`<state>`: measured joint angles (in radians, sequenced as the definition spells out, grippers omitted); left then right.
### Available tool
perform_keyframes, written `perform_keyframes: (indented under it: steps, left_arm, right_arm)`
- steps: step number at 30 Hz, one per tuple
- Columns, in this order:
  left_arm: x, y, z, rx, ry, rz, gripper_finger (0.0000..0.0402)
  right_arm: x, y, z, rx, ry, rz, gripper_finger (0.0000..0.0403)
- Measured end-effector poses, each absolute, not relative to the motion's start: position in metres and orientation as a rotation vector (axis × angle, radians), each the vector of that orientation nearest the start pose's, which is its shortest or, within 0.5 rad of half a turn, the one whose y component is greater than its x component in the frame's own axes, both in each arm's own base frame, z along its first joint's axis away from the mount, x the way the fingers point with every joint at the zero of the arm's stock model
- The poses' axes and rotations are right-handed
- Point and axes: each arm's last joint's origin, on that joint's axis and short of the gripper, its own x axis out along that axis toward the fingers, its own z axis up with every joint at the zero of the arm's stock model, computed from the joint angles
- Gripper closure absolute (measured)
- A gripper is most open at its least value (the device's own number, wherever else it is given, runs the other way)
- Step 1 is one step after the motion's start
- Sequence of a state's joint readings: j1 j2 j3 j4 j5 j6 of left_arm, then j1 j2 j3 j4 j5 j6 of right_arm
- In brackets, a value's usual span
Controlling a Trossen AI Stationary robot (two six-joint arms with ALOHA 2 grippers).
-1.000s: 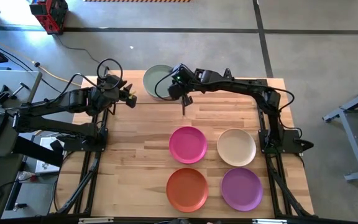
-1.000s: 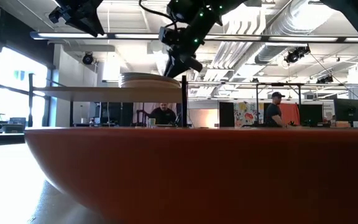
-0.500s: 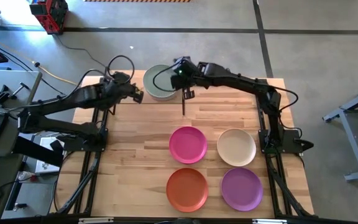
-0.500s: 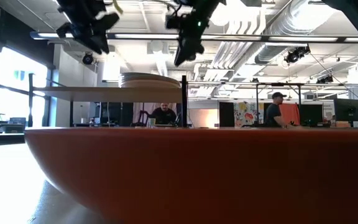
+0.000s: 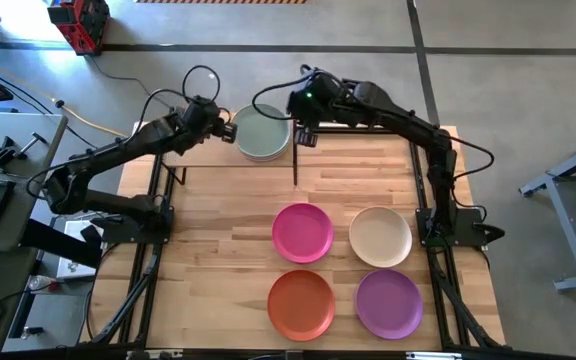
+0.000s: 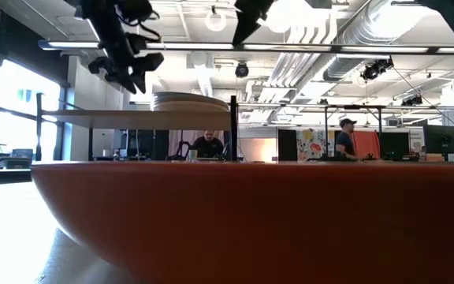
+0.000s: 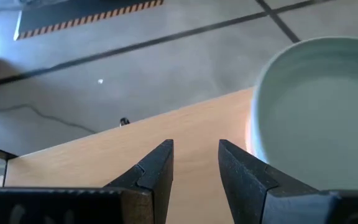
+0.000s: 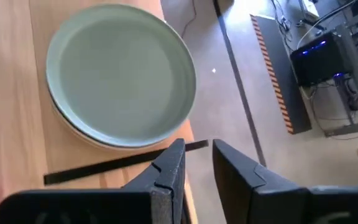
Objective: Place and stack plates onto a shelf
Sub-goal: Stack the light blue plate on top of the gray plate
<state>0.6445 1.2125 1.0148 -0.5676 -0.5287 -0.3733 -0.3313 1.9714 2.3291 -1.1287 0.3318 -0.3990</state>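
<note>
No legible text, label, brand or number is visible in any view. Orange-and-black hazard striping (image 7: 86,18) marks the floor beyond the shelf (image 7: 166,134); it carries no wording.

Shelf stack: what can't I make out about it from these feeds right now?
- How many plates lie under the pale green plate: the right wrist view shows only a cream rim below it; the low view's stack is a thin silhouette.
- The shelf in the high view: partly covered by the left arm.
- The table in the low view: the orange plate blocks it.
</note>
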Motion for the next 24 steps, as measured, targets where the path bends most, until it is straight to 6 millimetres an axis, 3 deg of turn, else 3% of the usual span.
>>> perform_keyframes:
  steps: [12,24]
  left_arm:
    - [0.191,0.180,0.278,-0.423,0.681,1.207,0.0284]
    - [0.196,0.184,0.279,-0.394,0.651,1.195,0.0284]
  right_arm:
    - [0.370,-0.137,0.419,-0.281,0.939,-0.484,0.0334]
    - [0.370,-0.137,0.419,-0.281,0.938,-0.485,0.0334]
